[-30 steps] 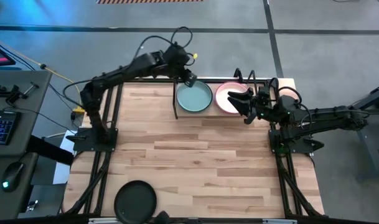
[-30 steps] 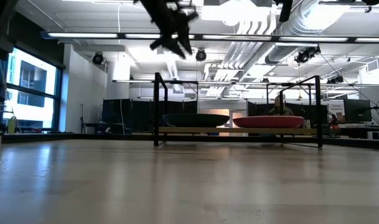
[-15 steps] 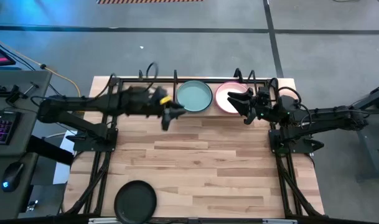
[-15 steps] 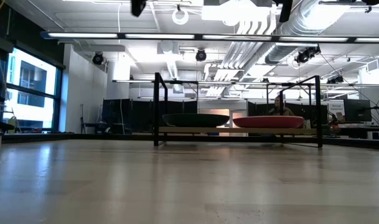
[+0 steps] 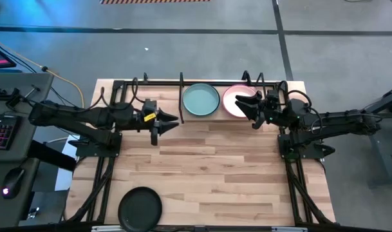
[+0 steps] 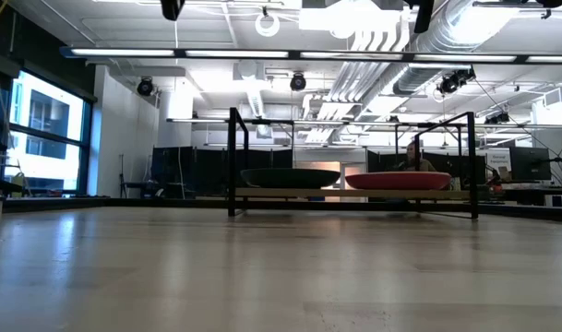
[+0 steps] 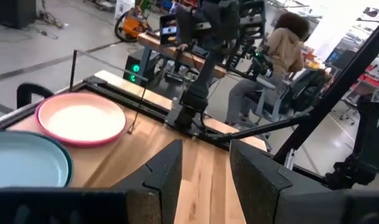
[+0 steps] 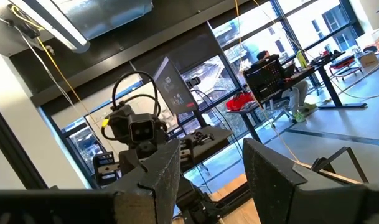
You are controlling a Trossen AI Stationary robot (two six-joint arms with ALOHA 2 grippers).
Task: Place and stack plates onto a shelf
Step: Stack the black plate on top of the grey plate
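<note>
Three plates are visible on the counter, a butcher-block top. The shelf lies along the counter's 12 o'clock edge, with thin black rods standing up from it.

Plate positions:
- The pale sage green plate lies flat on the shelf, at its 9 o'clock end.
- The cream-pink plate lies flat on the shelf, just beside the green one on its 3 o'clock side. In the left wrist view the two rims sit close together; contact cannot be confirmed.
- The black plate lies flat on the counter near the 7 o'clock corner, well apart from the shelf.

Tool states:
- The left tool hangs over the counter at the 10 o'clock area, off the shelf's front edge and on the 9 o'clock side of the green plate. Its fingers are spread apart and hold nothing.
- The right tool sits over the 3 o'clock rim of the cream-pink plate. Its fingers are partly open and hold nothing.

A seated person is visible beyond the counter in the left wrist view.
</note>
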